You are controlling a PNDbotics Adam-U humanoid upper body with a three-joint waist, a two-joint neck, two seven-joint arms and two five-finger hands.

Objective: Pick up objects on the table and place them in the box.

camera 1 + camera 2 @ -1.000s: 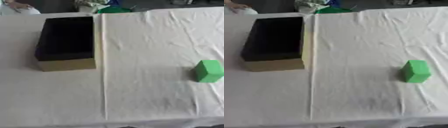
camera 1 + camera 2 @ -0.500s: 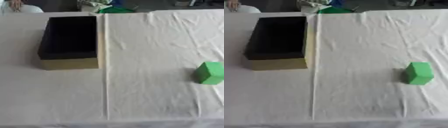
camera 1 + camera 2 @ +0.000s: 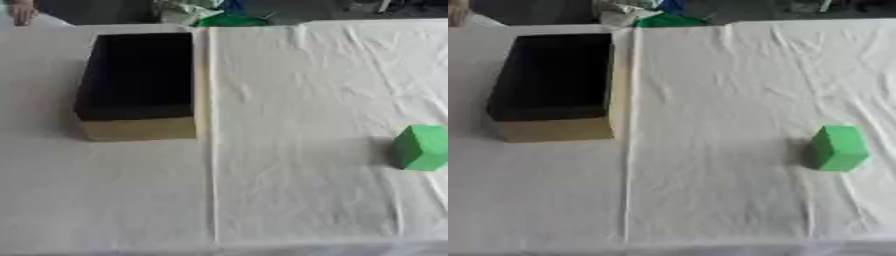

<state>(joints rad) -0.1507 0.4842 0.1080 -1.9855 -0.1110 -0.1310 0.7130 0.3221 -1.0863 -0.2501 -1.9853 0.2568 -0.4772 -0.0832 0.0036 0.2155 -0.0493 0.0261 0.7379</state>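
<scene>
On the desk [image 3: 710,200], on top of its creased white cloth, we log two task items: box [image 3: 553,85] at about 10 o'clock from the view's centre, green block [image 3: 839,148] at about 3 o'clock, well apart from each other

Change since a second ago: the whole picture has slid a little, box and block keeping the same spacing between them. We read that as the head tilting, not as anything moved. Neither hand has come into view over that second, so for the task nothing has begun; the block is not yet picked up, and the box's dark inside shows nothing in it that we can make out

Fingers: neither the left nor the right hand shows in either eye view, so we cannot tell whether they are released, clenched or grasping

Block sits near the desk's right edge, upright on one face, free on all sides. Box lies open-topped, tan outer wall towards us, black lining

Around: green and pale clutter [image 3: 219,15] past the far edge at 12 o'clock, off the cloth. A long fold in the cloth [image 3: 627,165] runs from far to near just beside the box's right wall

In the way: nothing stands between block and box; our judgement is that the right hand has the shorter reach
</scene>
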